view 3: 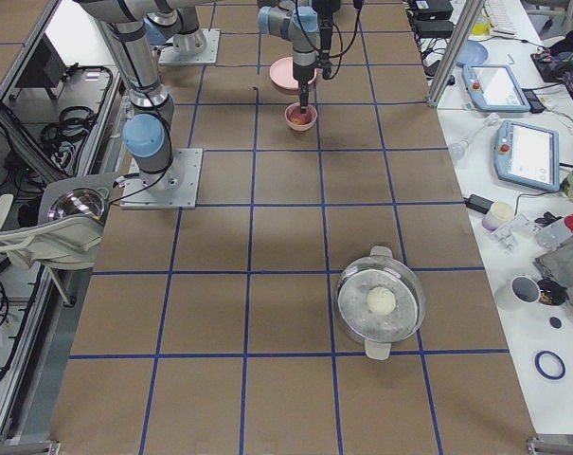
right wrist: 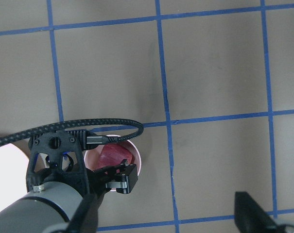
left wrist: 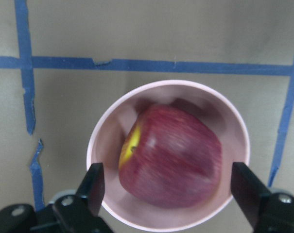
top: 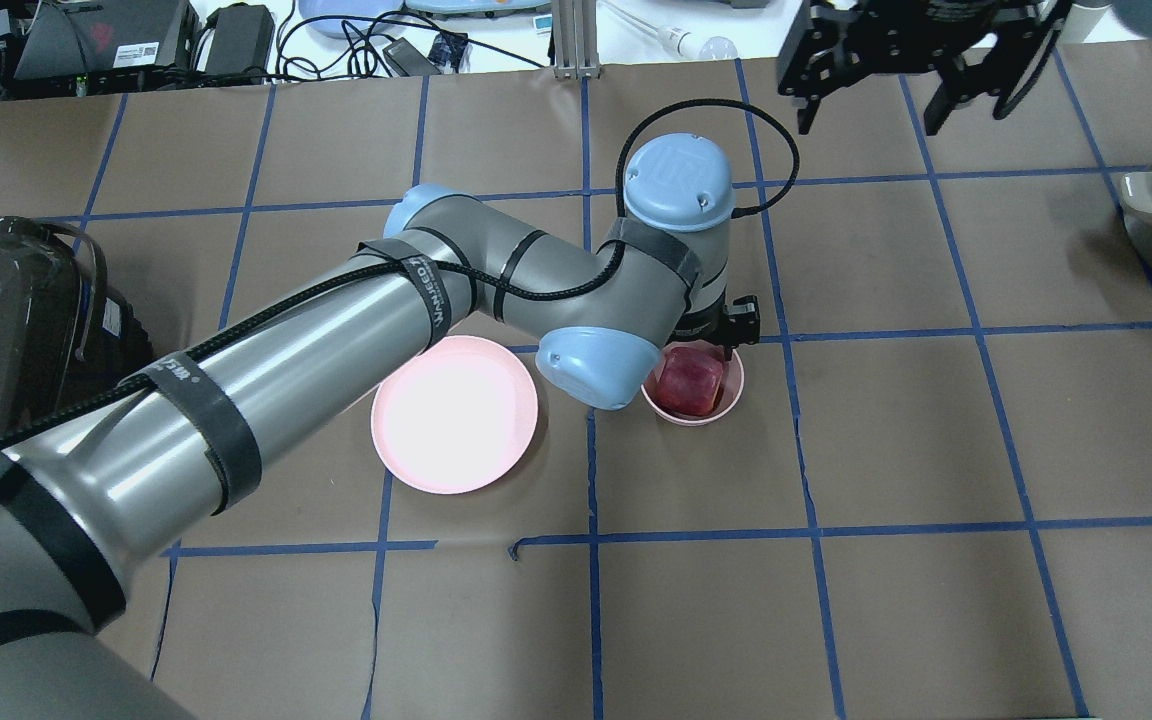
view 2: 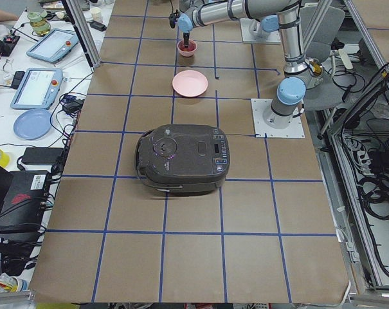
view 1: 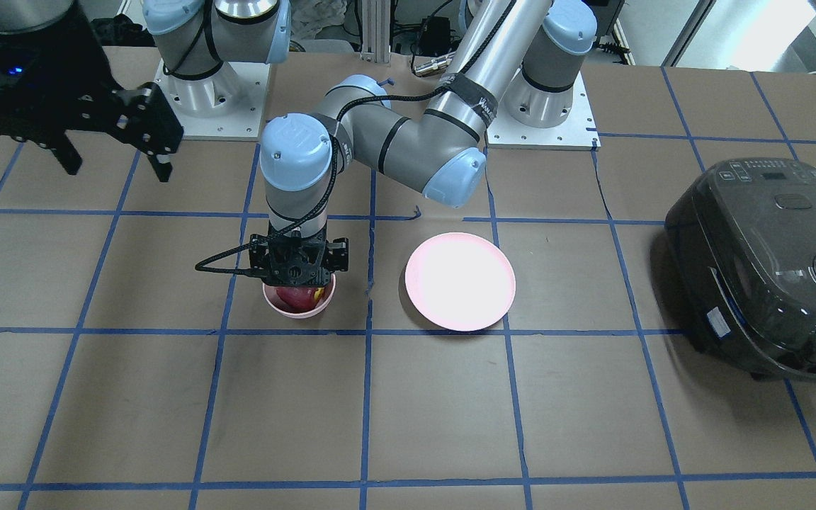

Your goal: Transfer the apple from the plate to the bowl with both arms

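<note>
Small dark red, slightly blocky apple (left wrist: 171, 155), yellow patch on one side, lying inside the small, deep pale pink round bowl (left wrist: 93, 145) near the middle of the worktop, well away from every edge. Wide, shallow pale pink round plate (top: 454, 413) just beside that bowl, toward the worktop's end on the robot's left. Black two-finger left gripper (left wrist: 168, 179) pointing straight down over the bowl, fingers spread wide either side of the apple without touching it; matching right gripper (right wrist: 167, 213) also spread open, raised high above the worktop, well apart from the bowl.
</note>
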You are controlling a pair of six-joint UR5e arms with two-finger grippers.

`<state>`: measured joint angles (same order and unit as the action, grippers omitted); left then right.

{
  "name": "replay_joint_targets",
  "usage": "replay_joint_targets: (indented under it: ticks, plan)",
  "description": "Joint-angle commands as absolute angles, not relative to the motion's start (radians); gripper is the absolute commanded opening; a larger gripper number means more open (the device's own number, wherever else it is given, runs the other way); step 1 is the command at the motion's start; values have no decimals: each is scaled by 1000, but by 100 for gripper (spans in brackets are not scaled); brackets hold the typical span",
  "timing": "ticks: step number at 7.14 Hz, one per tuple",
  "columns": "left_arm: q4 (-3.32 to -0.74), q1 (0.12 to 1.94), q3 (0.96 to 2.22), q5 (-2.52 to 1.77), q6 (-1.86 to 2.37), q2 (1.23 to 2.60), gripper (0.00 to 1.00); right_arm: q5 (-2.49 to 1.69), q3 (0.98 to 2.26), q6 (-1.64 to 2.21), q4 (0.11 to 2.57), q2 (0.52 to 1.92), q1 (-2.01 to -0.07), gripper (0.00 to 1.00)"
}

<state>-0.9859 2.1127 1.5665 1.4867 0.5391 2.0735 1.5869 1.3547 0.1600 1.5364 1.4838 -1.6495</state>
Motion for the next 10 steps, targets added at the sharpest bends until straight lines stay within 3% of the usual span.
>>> replay_joint_targets:
  ticks: [1, 6, 9, 10]
  plan:
    - [-1030, 2038, 1591, 1488, 432, 2004, 94, 1598, 1361, 201, 1574, 1465, -1692, 100]
    - [-1113, 1870, 1742, 1502, 243, 1811, 94, 1600, 1359, 209, 1577, 1468, -1687, 100]
    - [-1268, 1685, 1714, 1545, 101, 1666, 100, 1600, 1359, 212, 1574, 1470, -1689, 100]
    - [-1366, 1640, 1648, 1578, 92, 1636, 100, 1600, 1359, 212, 1575, 1470, -1689, 100]
